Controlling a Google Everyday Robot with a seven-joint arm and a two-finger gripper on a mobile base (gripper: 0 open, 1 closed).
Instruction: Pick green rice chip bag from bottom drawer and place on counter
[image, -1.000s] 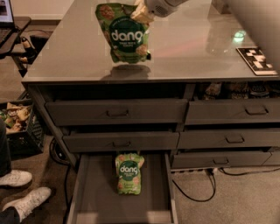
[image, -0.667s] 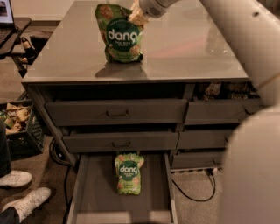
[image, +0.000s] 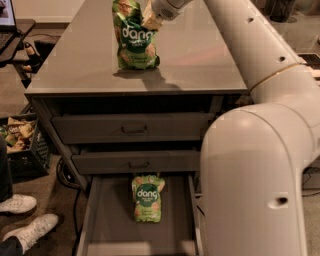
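Note:
The green rice chip bag (image: 135, 37) stands upright on the counter (image: 200, 60), near its front left. My gripper (image: 150, 19) comes in from the upper right and is shut on the bag's top right corner. Its identical twin pouch (image: 146, 197) lies flat in the open bottom drawer (image: 107, 220), near the drawer's back middle. My arm's large white elbow (image: 255, 175) fills the right foreground and hides the cabinet's right half.
Two handled drawers (image: 132, 127) (image: 135, 162) above the bottom drawer are shut. A dark crate of snack packs (image: 17, 142) stands on the floor at left. A person's white shoes (image: 20, 215) are at the lower left. Cables lie beside the cabinet.
My arm's elbow has swung into the right foreground and now covers the cabinet's right side. The bag, still held, has been lowered onto the counter and moved back. The twin pouch has not moved.

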